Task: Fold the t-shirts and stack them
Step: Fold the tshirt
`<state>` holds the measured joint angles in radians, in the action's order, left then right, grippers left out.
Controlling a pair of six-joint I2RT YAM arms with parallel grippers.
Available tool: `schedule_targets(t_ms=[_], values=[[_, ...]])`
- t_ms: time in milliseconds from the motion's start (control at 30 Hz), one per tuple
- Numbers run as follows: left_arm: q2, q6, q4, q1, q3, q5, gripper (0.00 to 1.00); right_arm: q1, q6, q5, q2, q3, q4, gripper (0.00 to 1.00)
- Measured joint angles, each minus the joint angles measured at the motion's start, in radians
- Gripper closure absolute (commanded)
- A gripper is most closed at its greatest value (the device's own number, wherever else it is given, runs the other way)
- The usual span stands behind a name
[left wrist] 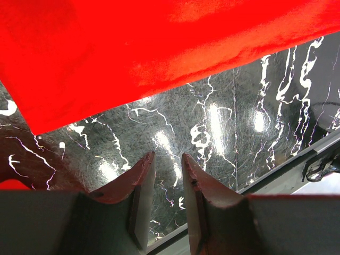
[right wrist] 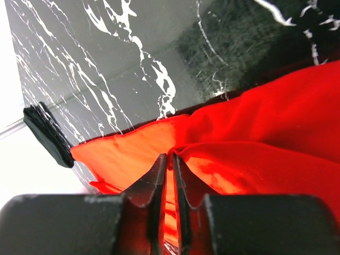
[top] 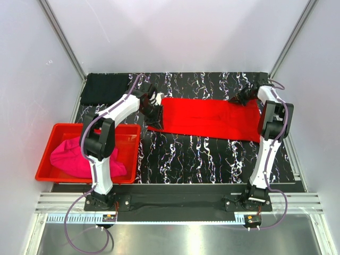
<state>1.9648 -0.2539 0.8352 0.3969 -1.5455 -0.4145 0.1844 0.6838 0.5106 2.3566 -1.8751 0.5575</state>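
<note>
The red t-shirt (top: 207,119) lies spread as a long band across the middle of the marbled table. My left gripper (top: 154,114) hovers at its left end, open with nothing between the fingers (left wrist: 167,156); the red t-shirt's edge (left wrist: 159,42) lies just beyond them. My right gripper (top: 241,98) is at the far right corner of the shirt. Its jaws (right wrist: 170,155) stand a narrow slit apart, with a raised ridge of red t-shirt (right wrist: 265,138) at their tips. A black t-shirt (top: 103,87) lies folded at the far left. The pink t-shirt (top: 74,156) is bunched in the bin.
A red plastic bin (top: 45,154) stands at the near left, beside the left arm. Grey walls and metal posts close in the table on three sides. A small black block (right wrist: 48,135) sits at the table's edge near my right gripper.
</note>
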Motion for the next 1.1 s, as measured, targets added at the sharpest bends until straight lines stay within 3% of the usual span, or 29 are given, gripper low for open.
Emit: schedule_targets(t_ms=[67, 100, 133, 367, 567, 733, 900, 1100], values=[[0.0, 0.0, 0.0, -0.001, 0.0, 0.0, 0.69, -0.001, -0.003, 0.006, 0.007, -0.013, 0.012, 0.77], [0.0, 0.0, 0.0, -0.001, 0.001, 0.0, 0.68, -0.002, -0.006, 0.007, 0.01, -0.021, 0.018, 0.64], [0.0, 0.0, 0.0, -0.002, 0.002, 0.0, 0.69, -0.002, -0.005, 0.007, 0.011, -0.025, 0.021, 0.61], [0.0, -0.002, -0.001, -0.003, 0.002, 0.001, 0.69, -0.002, -0.068, -0.008, 0.006, -0.056, 0.094, 0.5], [0.0, -0.008, -0.003, -0.003, 0.001, 0.023, 0.68, -0.001, -0.097, -0.158, -0.121, 0.027, 0.192, 0.43], [-0.002, -0.018, -0.009, -0.003, -0.005, 0.079, 0.55, -0.002, -0.053, -0.327, -0.253, 0.06, 0.327, 0.01], [-0.041, -0.034, -0.033, -0.003, -0.004, 0.14, 0.48, -0.003, 0.06, -0.39, -0.37, 0.198, 0.375, 0.0], [-0.098, -0.035, -0.05, -0.003, -0.004, 0.193, 0.46, -0.013, 0.167, -0.425, -0.311, 0.248, 0.378, 0.0]])
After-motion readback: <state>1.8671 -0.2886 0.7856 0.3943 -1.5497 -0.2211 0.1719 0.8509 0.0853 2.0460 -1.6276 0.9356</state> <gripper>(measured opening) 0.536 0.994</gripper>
